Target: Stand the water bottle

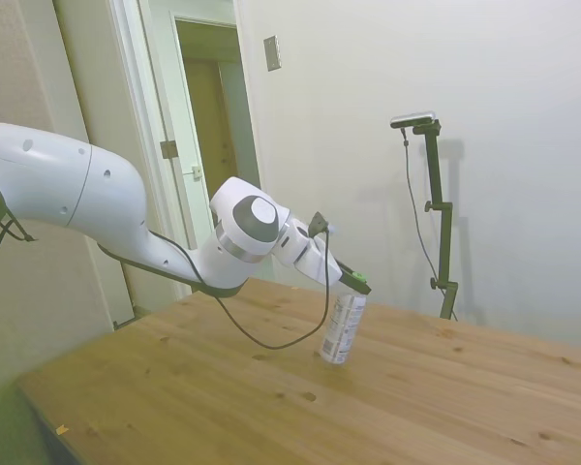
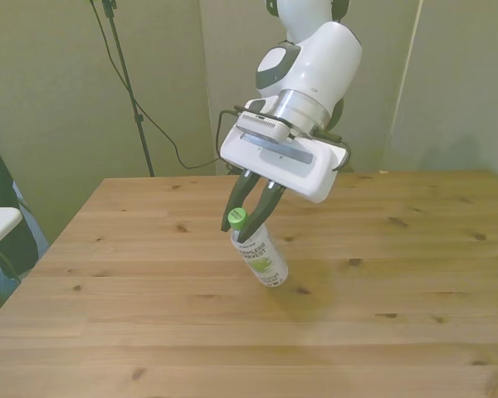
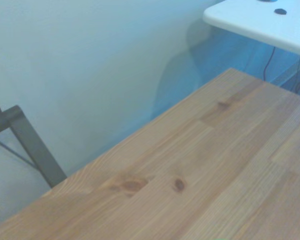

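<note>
The jaws point(image 2: 251, 214) hold the water bottle point(image 2: 259, 252) at its green cap; it tilts, cap toward 11 o'clock, base on the surface point(image 2: 382, 274). Next it needs righting, then release.

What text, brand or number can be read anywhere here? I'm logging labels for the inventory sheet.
Water bottle label: dark print in a few lines, reading "HARMLESS HARVEST" in the front view.
Same label in the side view: dark print, unreadable.
Gripper, arm, table and wall: no text visible.
Wrist view: no text.
</note>
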Controlling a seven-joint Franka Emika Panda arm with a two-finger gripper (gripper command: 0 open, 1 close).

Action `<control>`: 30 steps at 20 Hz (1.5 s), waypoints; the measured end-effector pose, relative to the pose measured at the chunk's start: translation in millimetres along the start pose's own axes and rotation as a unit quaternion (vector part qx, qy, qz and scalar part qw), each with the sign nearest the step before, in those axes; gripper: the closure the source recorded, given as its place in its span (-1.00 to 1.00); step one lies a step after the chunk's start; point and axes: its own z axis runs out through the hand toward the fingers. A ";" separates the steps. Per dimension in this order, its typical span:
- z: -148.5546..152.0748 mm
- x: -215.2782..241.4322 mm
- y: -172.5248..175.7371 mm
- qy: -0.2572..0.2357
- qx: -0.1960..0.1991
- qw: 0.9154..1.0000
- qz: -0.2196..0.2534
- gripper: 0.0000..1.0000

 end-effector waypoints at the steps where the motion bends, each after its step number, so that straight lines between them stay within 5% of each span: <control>1: 0.1 -1.1 -0.6 0.013 0.009 1.000 0.003 1.00; 9: 8.8 -26.1 4.0 0.097 0.042 0.994 0.011 1.00; 15: 14.8 -33.3 8.5 0.099 0.036 0.994 0.010 1.00; 16: 16.0 -33.4 9.4 0.098 0.034 0.995 0.010 -1.00; 30: 19.1 -37.7 14.4 0.104 0.023 0.994 0.008 -1.00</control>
